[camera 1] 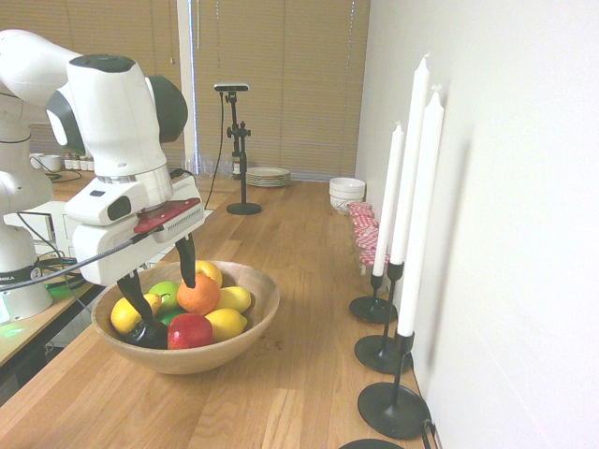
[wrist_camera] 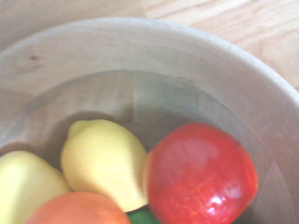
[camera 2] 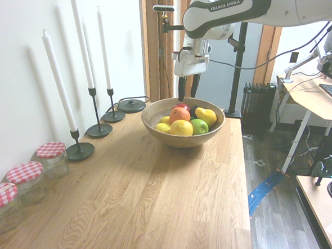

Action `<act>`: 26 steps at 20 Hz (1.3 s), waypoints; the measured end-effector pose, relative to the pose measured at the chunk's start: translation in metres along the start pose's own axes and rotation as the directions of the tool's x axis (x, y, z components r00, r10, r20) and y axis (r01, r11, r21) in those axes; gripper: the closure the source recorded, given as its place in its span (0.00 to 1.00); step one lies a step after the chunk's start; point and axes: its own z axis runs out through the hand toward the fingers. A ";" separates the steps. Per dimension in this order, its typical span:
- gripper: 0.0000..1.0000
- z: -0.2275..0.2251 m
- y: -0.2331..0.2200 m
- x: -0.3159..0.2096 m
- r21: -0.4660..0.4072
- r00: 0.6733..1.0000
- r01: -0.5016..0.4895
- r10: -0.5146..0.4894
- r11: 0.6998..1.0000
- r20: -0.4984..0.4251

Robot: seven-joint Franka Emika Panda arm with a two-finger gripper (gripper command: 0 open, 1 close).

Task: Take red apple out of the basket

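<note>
The red apple lies in the wooden basket, on the side nearest the first exterior camera, against a lemon and below an orange. In the second exterior view only a sliver of the red apple shows behind the orange, at the far side of the basket. My gripper is open and points down into the basket; one finger stands over the orange and the other is still above the fruit. The gripper holds nothing. The wrist view shows the apple close up against the basket wall.
Other fruit fills the basket: lemons, a green apple and a yellow pear. Three tall white candles in black holders line the wall. Jars with red checked lids stand by them. White bowls and plates sit further along the counter.
</note>
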 end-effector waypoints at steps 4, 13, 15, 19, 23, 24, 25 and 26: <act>0.00 0.016 0.002 0.006 -0.005 1.000 -0.003 0.003 1.000 0.019; 0.00 0.059 -0.013 0.018 0.003 0.999 0.041 -0.041 0.999 0.027; 0.00 0.059 -0.017 0.022 0.006 0.998 0.054 -0.054 0.999 0.018; 1.00 0.052 -0.028 0.025 0.012 0.997 0.077 -0.077 0.997 0.007; 1.00 0.058 -0.032 0.026 0.007 0.996 0.083 -0.084 0.996 0.015; 1.00 0.060 -0.031 0.027 0.004 0.996 0.083 -0.083 0.997 0.020; 1.00 0.061 -0.031 0.027 0.003 0.996 0.082 -0.082 0.997 0.024; 1.00 0.062 -0.031 0.027 0.003 0.996 0.081 -0.081 0.997 0.028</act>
